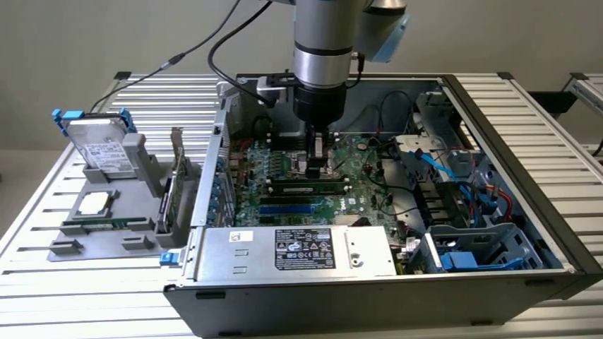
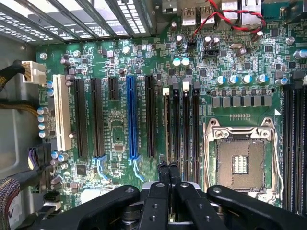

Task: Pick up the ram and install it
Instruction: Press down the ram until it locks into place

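Fingers (image 2: 169,173) of my gripper (image 1: 317,168) are pinched together, holding nothing — the ram (image 1: 307,188) sits seated in its slot just below; the power supply (image 1: 292,251) label is unreadable.

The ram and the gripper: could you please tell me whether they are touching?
Cannot tell. In the exterior view the shut gripper ends right at the ram, but neither contact nor a gap shows plainly there.
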`<action>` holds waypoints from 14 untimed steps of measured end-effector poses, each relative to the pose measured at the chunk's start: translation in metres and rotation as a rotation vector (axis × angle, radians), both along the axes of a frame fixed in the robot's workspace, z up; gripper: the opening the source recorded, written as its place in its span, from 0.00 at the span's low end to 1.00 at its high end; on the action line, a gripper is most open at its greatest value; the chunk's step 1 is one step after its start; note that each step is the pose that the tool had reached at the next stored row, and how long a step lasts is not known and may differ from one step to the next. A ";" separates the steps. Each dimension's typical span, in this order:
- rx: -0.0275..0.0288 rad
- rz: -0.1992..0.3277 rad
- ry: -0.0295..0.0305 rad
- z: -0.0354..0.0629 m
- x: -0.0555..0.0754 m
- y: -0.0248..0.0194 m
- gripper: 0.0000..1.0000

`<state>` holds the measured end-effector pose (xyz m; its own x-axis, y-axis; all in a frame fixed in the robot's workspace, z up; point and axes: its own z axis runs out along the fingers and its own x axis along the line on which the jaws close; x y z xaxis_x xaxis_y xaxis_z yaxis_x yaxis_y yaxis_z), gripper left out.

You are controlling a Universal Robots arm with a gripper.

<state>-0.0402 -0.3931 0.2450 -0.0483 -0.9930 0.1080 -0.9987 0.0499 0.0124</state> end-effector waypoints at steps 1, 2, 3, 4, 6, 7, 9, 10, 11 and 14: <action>-0.0001 0.000 0.0000 0.0001 0.000 0.0000 0.10; -0.0001 0.000 0.0001 0.0001 0.000 0.0000 0.10; -0.0001 0.000 0.0000 0.0000 0.000 0.0000 0.10; -0.0002 0.000 0.0000 0.0001 0.000 0.0000 0.10; -0.0001 0.000 0.0000 0.0000 0.000 0.0000 0.10; -0.0001 0.000 0.0000 0.0000 0.000 0.0000 0.10; -0.0002 0.000 0.0000 0.0001 0.000 0.0000 0.10; -0.0001 0.000 0.0000 0.0000 0.000 0.0000 0.10; -0.0001 0.000 0.0000 0.0001 0.000 0.0000 0.10; -0.0002 0.003 0.0001 0.0001 0.000 -0.0001 0.10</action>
